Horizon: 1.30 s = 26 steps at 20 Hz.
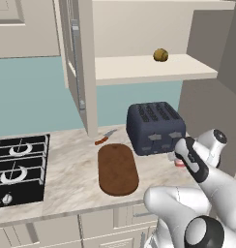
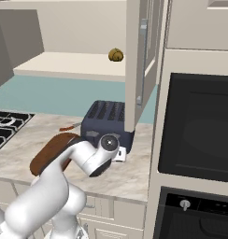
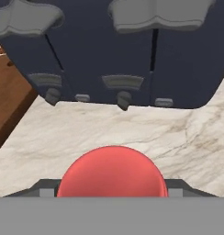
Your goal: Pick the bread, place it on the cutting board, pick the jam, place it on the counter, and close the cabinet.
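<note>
Bread (image 1: 161, 54) is on the shelf (upper right), board (image 1: 118, 169) bare; gripper (image 3: 112, 195) closed around jam (image 3: 112, 172), cabinet (image 1: 76, 63) open

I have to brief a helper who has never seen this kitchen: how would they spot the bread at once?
Look at the tall beige wall cabinet with its doors open, above the beige marbled counter. On its pale shelf sits a small round golden-brown bread roll, above the dark blue four-slot toaster. It is the one thing on that shelf, far smaller than the toaster.
</note>
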Available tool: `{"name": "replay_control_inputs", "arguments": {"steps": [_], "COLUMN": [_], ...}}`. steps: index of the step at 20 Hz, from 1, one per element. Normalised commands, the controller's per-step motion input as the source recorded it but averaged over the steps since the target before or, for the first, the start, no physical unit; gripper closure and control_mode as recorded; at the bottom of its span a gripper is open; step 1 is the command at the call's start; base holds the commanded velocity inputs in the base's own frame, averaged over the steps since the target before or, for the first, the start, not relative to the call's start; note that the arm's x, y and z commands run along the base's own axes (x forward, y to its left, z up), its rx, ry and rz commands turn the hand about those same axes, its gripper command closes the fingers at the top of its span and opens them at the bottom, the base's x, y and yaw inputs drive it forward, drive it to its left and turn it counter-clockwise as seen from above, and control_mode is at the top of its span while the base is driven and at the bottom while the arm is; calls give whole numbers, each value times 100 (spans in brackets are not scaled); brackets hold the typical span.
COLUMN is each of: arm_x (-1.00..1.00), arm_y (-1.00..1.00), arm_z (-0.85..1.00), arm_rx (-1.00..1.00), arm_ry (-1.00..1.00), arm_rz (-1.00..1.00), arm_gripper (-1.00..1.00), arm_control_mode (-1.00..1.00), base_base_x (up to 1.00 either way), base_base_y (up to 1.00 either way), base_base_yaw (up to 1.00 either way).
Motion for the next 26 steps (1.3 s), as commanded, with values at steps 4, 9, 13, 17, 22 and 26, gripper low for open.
{"name": "replay_control_inputs", "arguments": {"steps": [4, 9, 13, 17, 22, 26], "arm_x": [11, 10, 7, 5, 3, 0], "arm_y": [0, 0, 0, 0, 0, 0], "arm_z": [-20, -22, -18, -14, -14, -15], "arm_rx": [0, 0, 0, 0, 0, 0], "arm_ry": [-4, -5, -4, -3, -1, -1], "arm_rz": [-5, -4, -4, -3, -2, 0], "arm_gripper": [100, 100, 100, 100, 100, 100], "arm_control_mode": [-100, -100, -100, -100, -100, -100], "base_base_x": [0, 0, 0, 0, 0, 0], "base_base_y": [0, 0, 0, 0, 0, 0], "base_base_yaw": [0, 0, 0, 0, 0, 0]}}
